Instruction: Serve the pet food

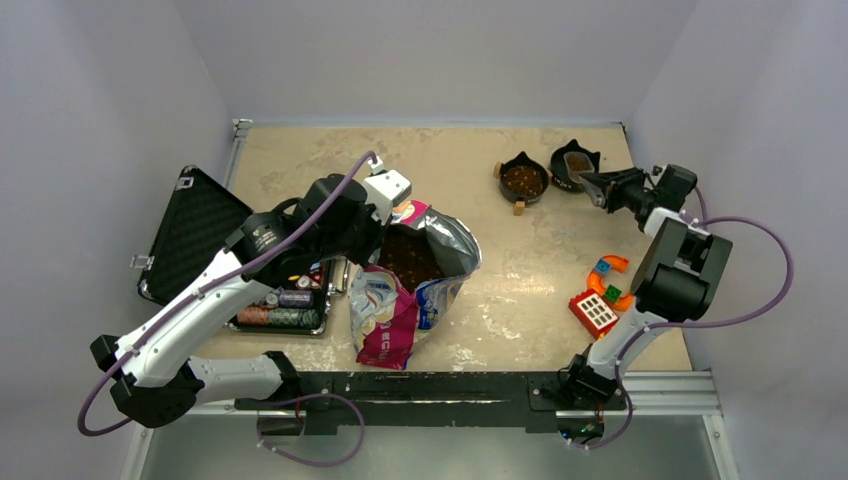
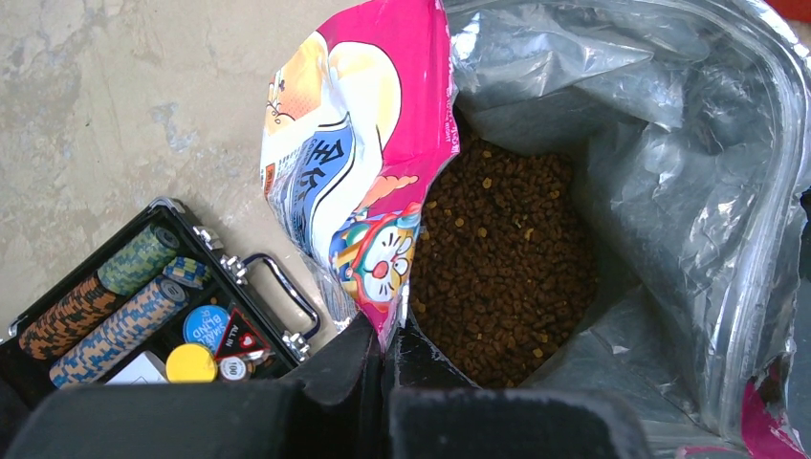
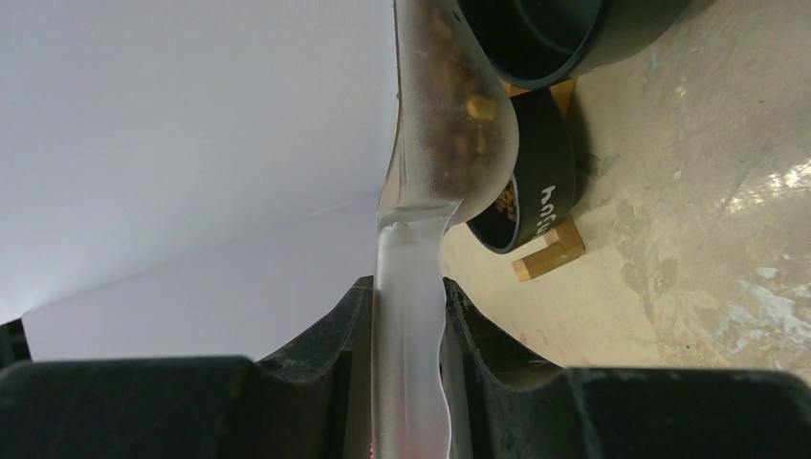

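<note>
Pinching the bag point(image 2: 359, 182) rim in the left gripper point(image 2: 384, 339), bottom middle. Squeezing the scoop point(image 3: 435, 172) handle in the right gripper point(image 3: 407, 296). Cut off at the top, with kibble point(image 3: 478, 107) blurry inside.

The top camera looks down from behind the arms. The left wrist camera looks closely past the left gripper point(image 2: 384, 337) into the pink and silver foil bag point(image 2: 689, 191); the right, past the right gripper point(image 3: 406, 287) at round black bowls point(image 3: 547, 186). The top view shows both.

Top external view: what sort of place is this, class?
Probably a robot test cell: white walls box in a worn table, arms bolted to its edge, and unrelated props, chip case and kibble bag.
</note>
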